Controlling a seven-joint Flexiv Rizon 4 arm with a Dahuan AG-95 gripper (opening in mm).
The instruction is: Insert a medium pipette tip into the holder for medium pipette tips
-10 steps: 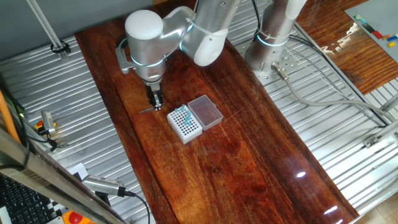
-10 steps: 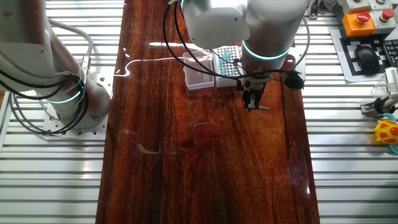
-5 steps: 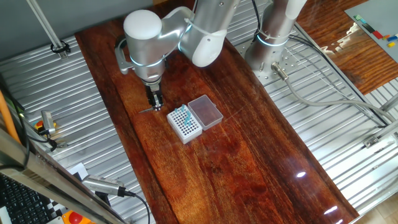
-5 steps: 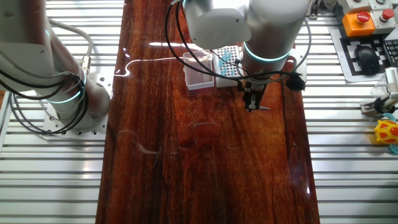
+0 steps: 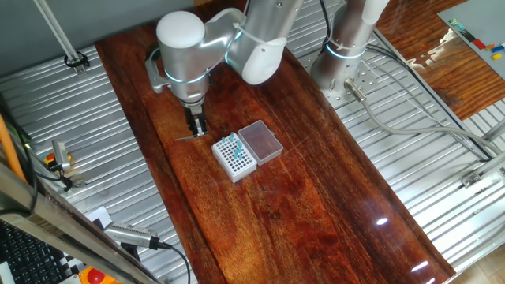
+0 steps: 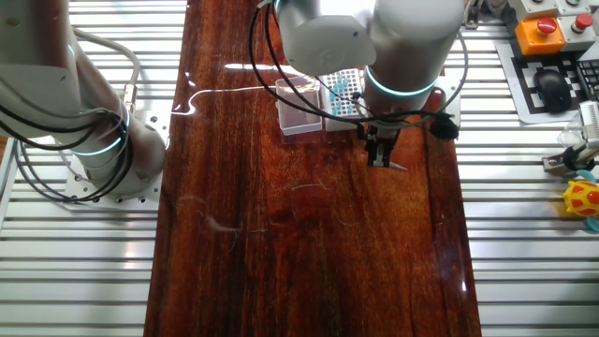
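On the left, the medium pipette tip [image 5: 187, 139] sits low over the bench [image 5: 316, 205], its end pinched in the closed tool [image 5: 198, 132]. Just right of it stands the holder for medium pipette tips [image 5: 234, 156], lid open, teal tips in some holes. The tip looks near-horizontal, so it likely needs righting, then a slow, plumb descent into a free hole.

wooden table [image 5: 316, 197], possibly a keyboard [image 6: 562, 89]
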